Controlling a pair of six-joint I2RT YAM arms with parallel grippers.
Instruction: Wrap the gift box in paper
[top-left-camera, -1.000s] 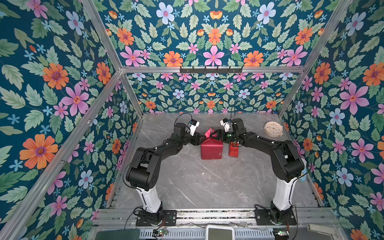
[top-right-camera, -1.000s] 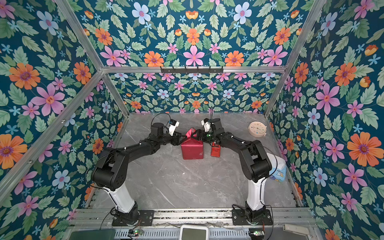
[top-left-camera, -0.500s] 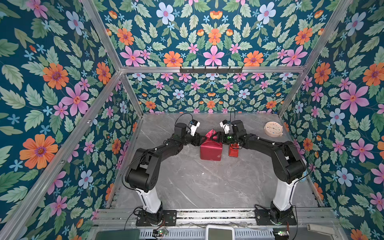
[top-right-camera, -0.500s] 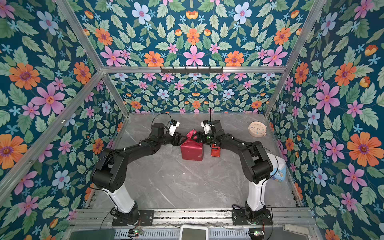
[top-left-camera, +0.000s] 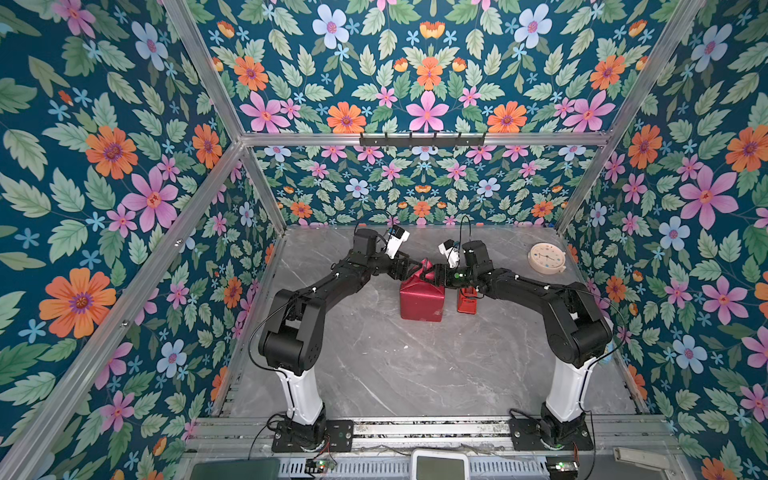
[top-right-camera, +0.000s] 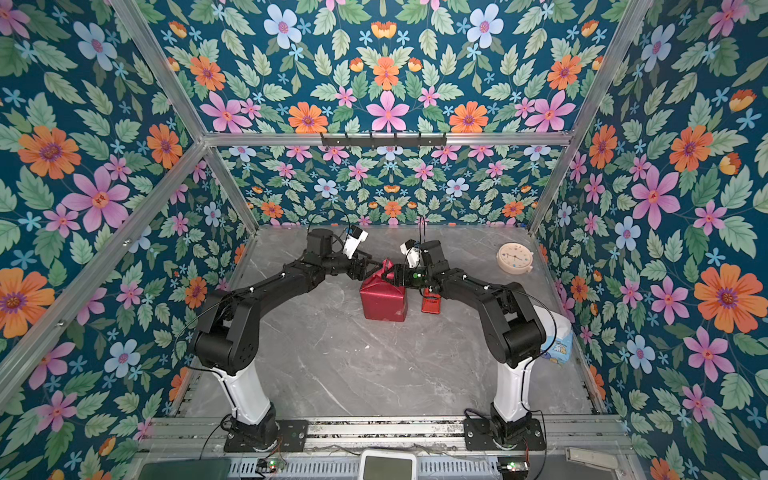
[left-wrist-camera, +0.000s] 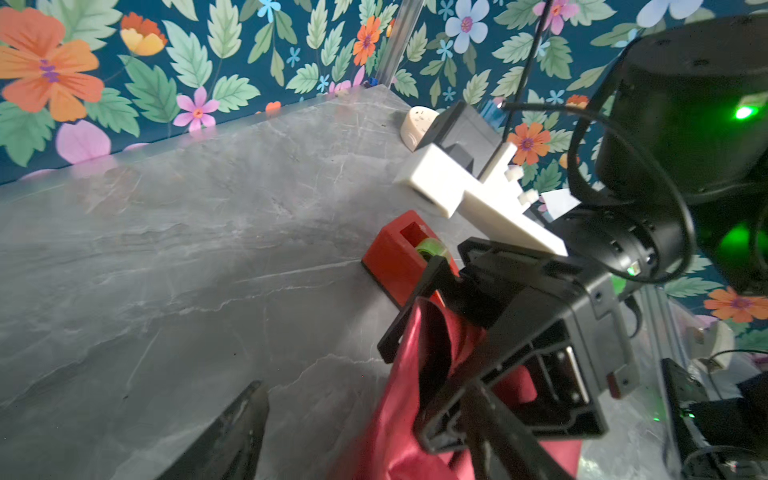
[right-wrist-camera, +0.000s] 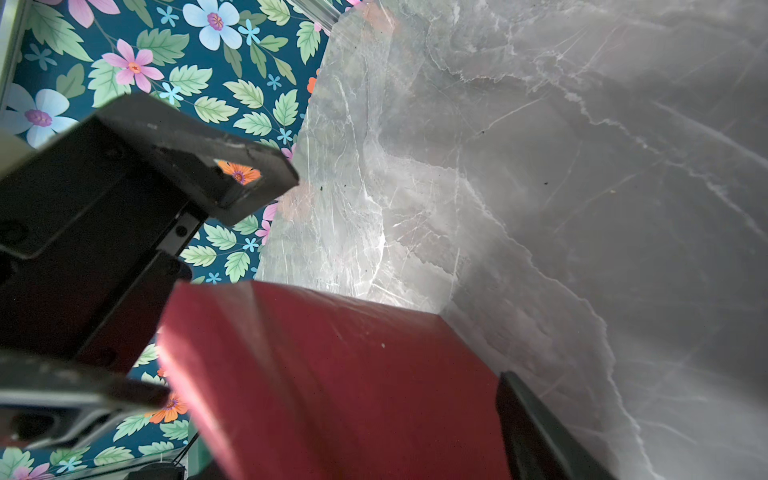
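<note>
The gift box is hidden inside the red paper (top-left-camera: 422, 297) (top-right-camera: 384, 299), which forms a parcel with a raised flap on top, mid-table in both top views. My left gripper (top-left-camera: 410, 266) (top-right-camera: 368, 266) reaches the flap from the left. It is open (left-wrist-camera: 365, 449), its fingers (left-wrist-camera: 232, 436) wide apart, with the paper (left-wrist-camera: 399, 415) partly between them. My right gripper (top-left-camera: 431, 274) (top-right-camera: 391, 274) meets the flap from the right. It is open (right-wrist-camera: 357, 449) astride the paper (right-wrist-camera: 332, 374). Both of its fingers (right-wrist-camera: 536, 428) show.
A red tape dispenser (top-left-camera: 467, 300) (top-right-camera: 431, 301) (left-wrist-camera: 395, 257) stands just right of the parcel, under the right arm. A round cream clock (top-left-camera: 546, 257) (top-right-camera: 515, 257) lies at the back right. A white-and-blue bag (top-right-camera: 559, 336) sits by the right wall.
The left gripper's jaws have spread wider and the right gripper's have narrowed a little. Both grippers stay at the top flap; the parcel has not shifted.
</note>
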